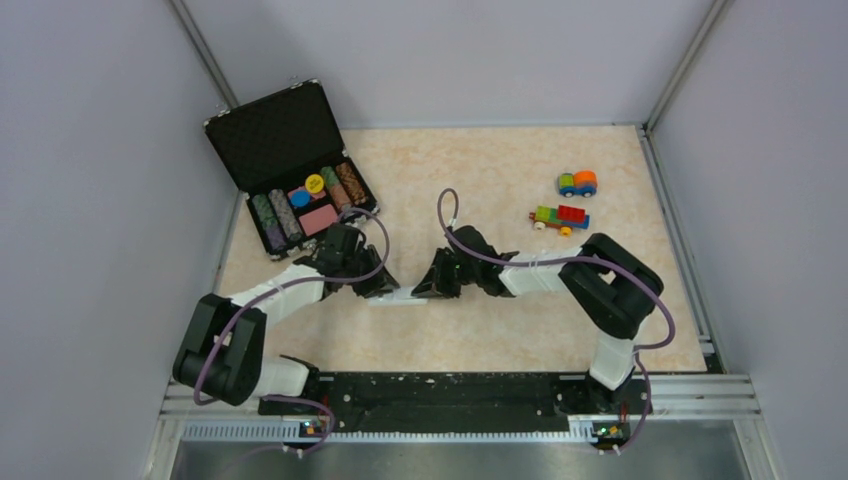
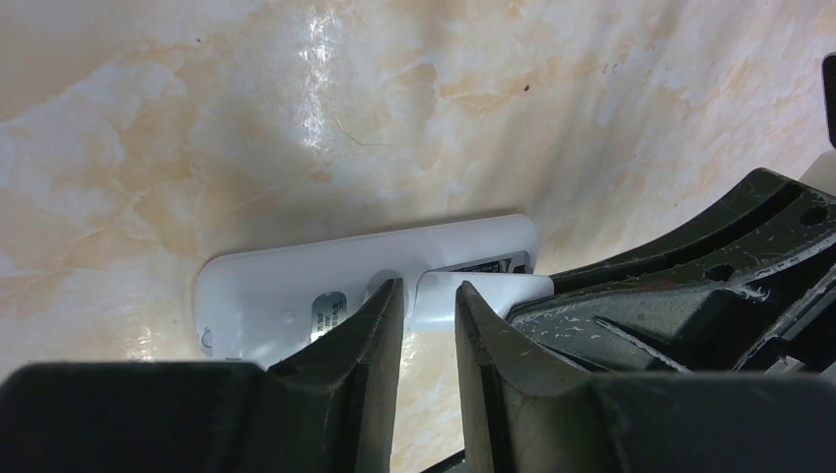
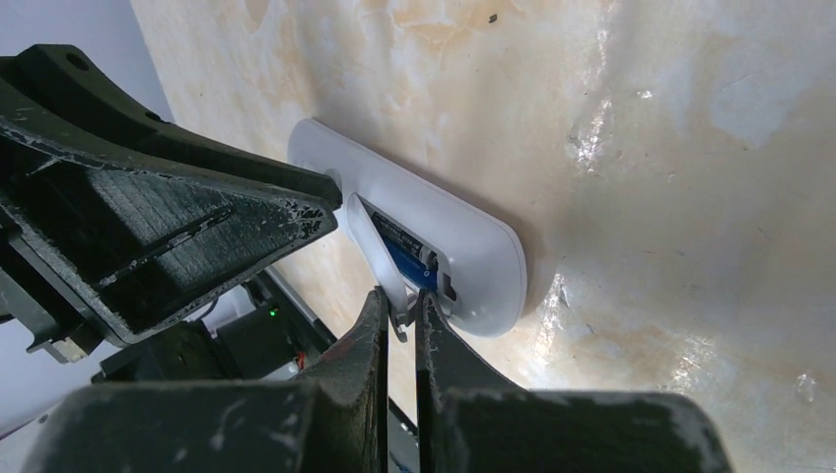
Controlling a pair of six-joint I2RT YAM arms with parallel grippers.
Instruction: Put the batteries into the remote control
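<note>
The smooth, white, rounded remote point(image 3: 483, 246) is lying on the shiny marbled table point(image 2: 296, 118); a slim blue battery point(image 3: 402, 254) is sitting inside the remote; the right gripper point(image 3: 399, 313) is pinching the remote's thin lid point(image 2: 483, 288); the left gripper point(image 2: 428, 288) is waiting just beside the remote, its fingers a little apart.

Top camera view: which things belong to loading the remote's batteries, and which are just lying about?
For the job: remote control, blue battery in its bay, battery cover, left pincer, right pincer.
Lying about: chip case, round toy car, long toy car.
</note>
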